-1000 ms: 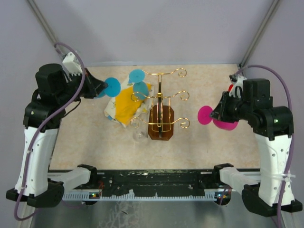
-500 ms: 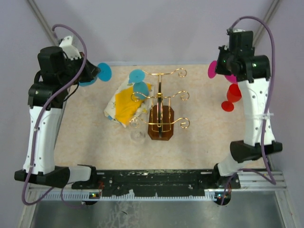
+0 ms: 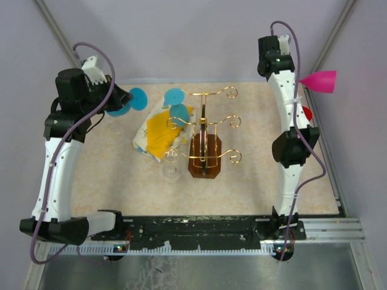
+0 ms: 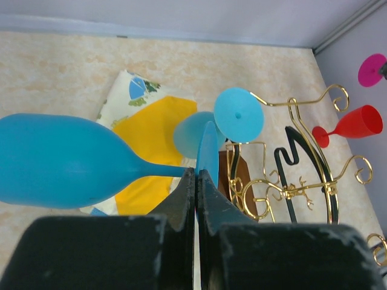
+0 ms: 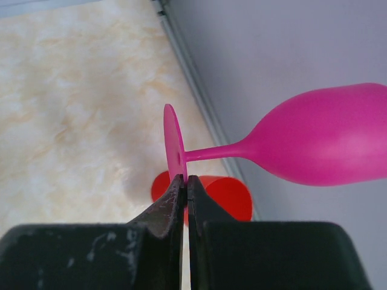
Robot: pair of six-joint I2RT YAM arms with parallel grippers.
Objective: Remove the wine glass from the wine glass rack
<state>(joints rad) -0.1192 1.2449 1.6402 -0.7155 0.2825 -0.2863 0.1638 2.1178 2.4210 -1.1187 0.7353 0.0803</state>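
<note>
While pincers point(image 4: 196, 173) point(image 5: 184, 179) tight on blue glass point(image 4: 66, 160), pink glass point(image 5: 326, 136): marbled tabletop point(image 3: 115, 175), lilac walls point(image 3: 181, 36).

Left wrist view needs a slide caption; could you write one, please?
Left jaws shut on the foot of a blue plastic wine glass, gold wire wine glass rack and yellow-and-white cloth beyond.

Bright, even overhead light; faint, soft shadows.

Your wine glass rack point(image 3: 205, 130) is shiny gold metal wire on a glossy wood base point(image 3: 197, 158); blue glass point(image 4: 60, 160) and pink glass point(image 5: 326, 136) look smooth, matt plastic.
</note>
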